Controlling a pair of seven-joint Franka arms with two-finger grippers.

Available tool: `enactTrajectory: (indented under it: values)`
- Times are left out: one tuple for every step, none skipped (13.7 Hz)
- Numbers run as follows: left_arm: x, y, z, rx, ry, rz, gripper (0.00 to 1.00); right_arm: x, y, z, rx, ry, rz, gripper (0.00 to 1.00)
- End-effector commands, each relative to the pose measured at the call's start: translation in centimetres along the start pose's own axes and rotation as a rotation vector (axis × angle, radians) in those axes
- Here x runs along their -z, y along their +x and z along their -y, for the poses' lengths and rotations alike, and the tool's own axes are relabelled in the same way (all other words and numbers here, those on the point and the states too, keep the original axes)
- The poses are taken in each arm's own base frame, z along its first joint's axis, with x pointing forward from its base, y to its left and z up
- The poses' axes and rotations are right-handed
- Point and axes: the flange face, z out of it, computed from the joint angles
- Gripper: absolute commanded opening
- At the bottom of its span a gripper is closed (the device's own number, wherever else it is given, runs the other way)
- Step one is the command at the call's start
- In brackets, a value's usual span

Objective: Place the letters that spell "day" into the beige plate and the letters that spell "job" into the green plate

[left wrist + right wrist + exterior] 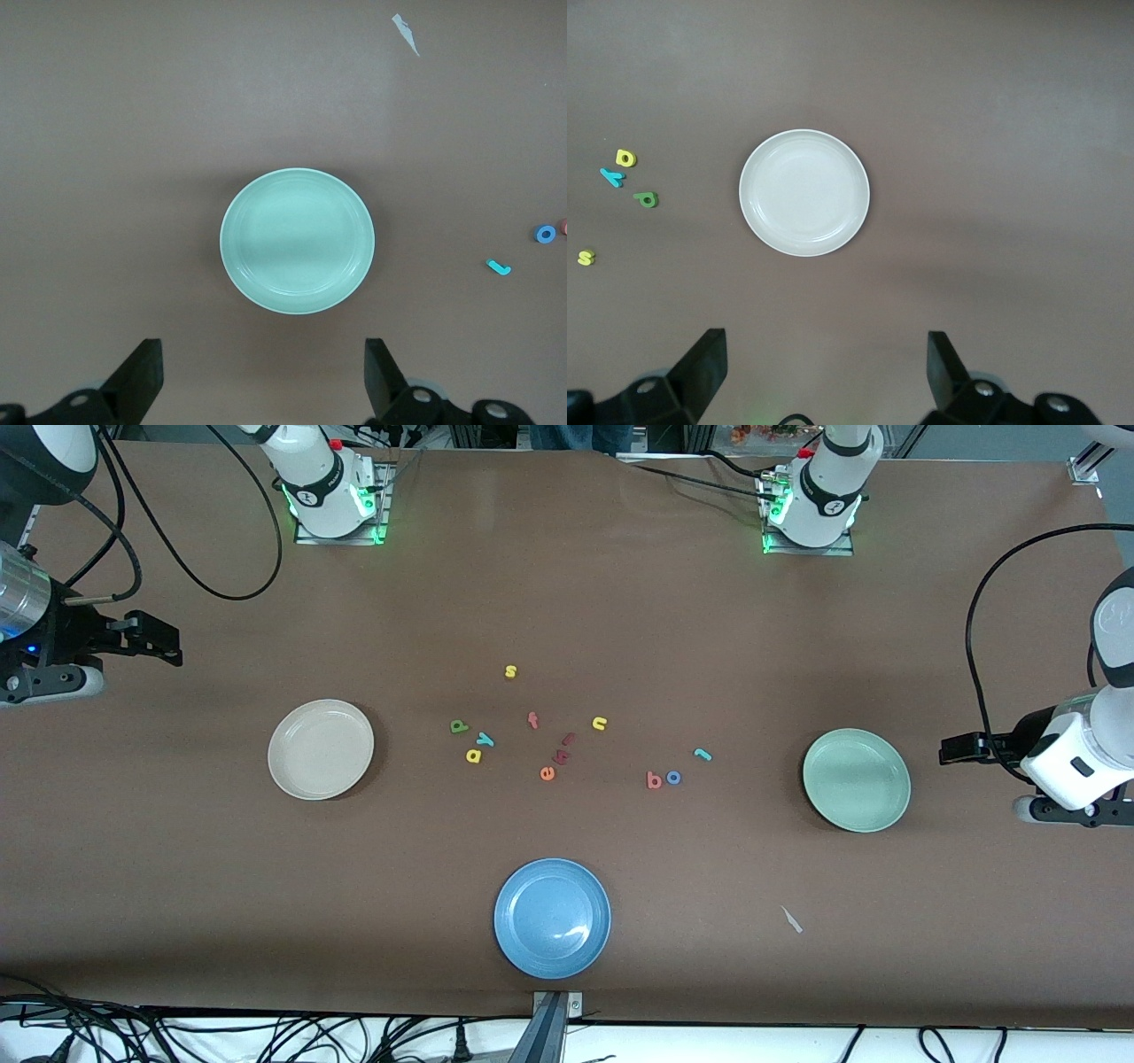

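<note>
- Lying bare toward the right arm's end of the brown table [177, 850]: round cream-beige plate with shallow rim [321, 749].
- Lying bare toward the left arm's end: round pale mint-green plate with shallow rim [857, 779].
- Sitting clustered on the table beside the beige plate: tiny green foam d [459, 726], teal foam y [485, 739], yellow foam a [474, 756].
- Sitting mid-table, toward the green plate: red-orange foam b [655, 780] close beside blue foam ring o [673, 778]; teal hooked foam j [702, 755] near them, apart.
- Scattered between the two groups: yellow foam s [510, 671], yellow foam n [600, 724], orange foam e [547, 773], red foam f [533, 719].
- Lying nearest the front camera: round blue plate [552, 918].
- Hovering at the table's end past the green plate: left gripper [262, 376], fingers spread wide, gripping nothing, waiting.
- Hovering at the table's end past the beige plate: right gripper [827, 370], fingers spread wide, gripping nothing, waiting.
</note>
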Motion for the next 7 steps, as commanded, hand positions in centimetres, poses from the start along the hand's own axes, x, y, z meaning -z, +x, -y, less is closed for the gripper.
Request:
enactTrajectory:
  values:
    - [0.47, -0.44, -0.15, 0.009, 0.015, -0.009, 1.0, 0.61, -0.4, 0.13, -0.011, 0.003, 0.003, 1.0]
    - [0.47, -0.44, -0.15, 0.009, 0.015, -0.009, 1.0, 0.52, -0.35, 0.13, -0.009, 0.003, 0.004, 1.0]
    - [0.54, -0.44, -0.14, 0.009, 0.015, -0.01, 1.0, 0.62, -0.38, 0.11, -0.003, 0.001, 0.001, 1.0]
    - [0.61, -0.43, -0.14, 0.009, 0.016, -0.012, 1.0, 0.54, -0.34, 0.11, -0.002, 0.001, 0.003, 1.0]
    - [0.54, -0.44, -0.14, 0.009, 0.015, -0.01, 1.0, 0.54, -0.34, 0.11, -0.002, 0.001, 0.003, 1.0]
    - [0.61, -0.43, -0.14, 0.009, 0.016, -0.012, 1.0, 0.45, -0.29, 0.1, -0.001, 0.001, 0.004, 1.0]
    - [0.54, -0.44, -0.14, 0.009, 0.015, -0.01, 1.0, 0.53, -0.33, 0.12, -0.001, 0.003, 0.003, 1.0]
